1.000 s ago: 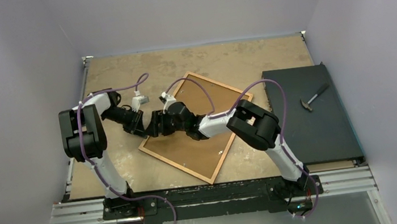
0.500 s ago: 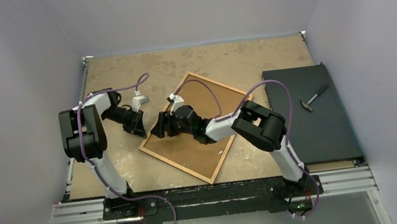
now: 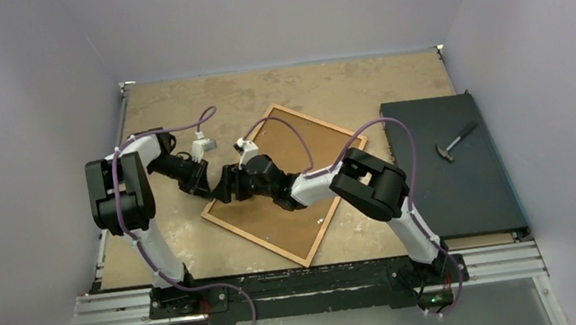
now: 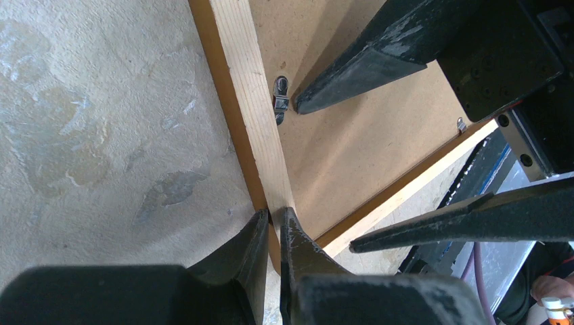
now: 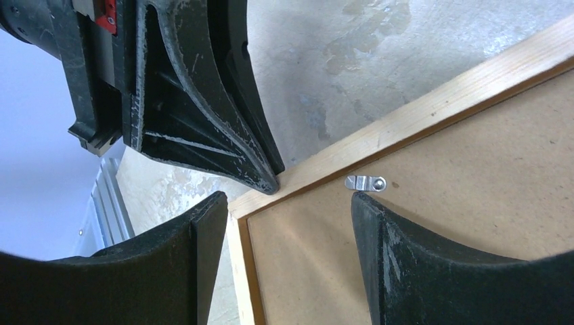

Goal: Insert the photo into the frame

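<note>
The orange-brown wooden frame lies face down and skewed on the table, with a plain brown backing board inside its rails. The photo shows in no view. My left gripper is shut, its tips resting on the frame's left rail near the corner. My right gripper is open over that same corner. One of its fingers is just beside a small metal turn tab on the backing board. The other finger hangs outside the rail.
A black rectangular slab lies at the right side of the table with a small hammer on it. A second metal tab sits on the frame's near rail. Grey walls close in the table on three sides.
My right gripper drew back a little to the right, then moved left again to the frame's corner. The left gripper and the frame have stayed put.
</note>
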`<state>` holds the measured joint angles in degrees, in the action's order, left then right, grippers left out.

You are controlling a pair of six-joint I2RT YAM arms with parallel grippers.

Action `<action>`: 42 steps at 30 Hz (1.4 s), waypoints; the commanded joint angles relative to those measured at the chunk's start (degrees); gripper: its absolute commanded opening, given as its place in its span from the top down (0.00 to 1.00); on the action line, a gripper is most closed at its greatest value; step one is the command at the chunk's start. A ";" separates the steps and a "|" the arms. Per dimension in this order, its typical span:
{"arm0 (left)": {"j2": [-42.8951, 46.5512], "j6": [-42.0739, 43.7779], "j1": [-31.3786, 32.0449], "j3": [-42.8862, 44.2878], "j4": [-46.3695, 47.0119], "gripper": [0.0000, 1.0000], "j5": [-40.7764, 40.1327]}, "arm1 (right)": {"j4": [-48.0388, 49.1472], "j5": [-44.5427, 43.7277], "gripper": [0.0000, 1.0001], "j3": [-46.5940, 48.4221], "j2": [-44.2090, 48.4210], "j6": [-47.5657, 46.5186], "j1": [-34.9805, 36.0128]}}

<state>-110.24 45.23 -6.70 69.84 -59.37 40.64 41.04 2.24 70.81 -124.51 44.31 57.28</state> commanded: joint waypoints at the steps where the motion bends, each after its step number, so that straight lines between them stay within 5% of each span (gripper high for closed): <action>1: 0.07 2.41 0.82 -0.42 1.40 0.97 -1.62 | -1.37 -1.54 0.30 3.20 -1.49 -0.87 0.29; 27: 0.37 3.11 0.82 -1.48 1.51 0.98 -1.97 | -0.68 -6.31 0.32 8.24 -3.61 -4.46 0.21; 35: 0.63 3.30 0.43 0.34 -0.28 0.98 -0.84 | -0.93 -2.38 0.14 0.45 9.61 -5.53 -0.27; 37: 0.81 3.44 0.29 1.32 -1.15 0.97 -0.34 | -5.19 -2.42 0.03 -1.43 13.61 -4.53 -1.21; 42: 1.52 4.25 0.00 3.57 -4.14 0.87 -0.33 | -17.47 -7.90 0.01 -9.63 27.50 -1.16 -4.35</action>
<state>-109.93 46.70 -6.70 70.72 -60.93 40.12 32.25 -0.89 66.30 -108.42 41.01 55.57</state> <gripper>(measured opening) 0.078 0.987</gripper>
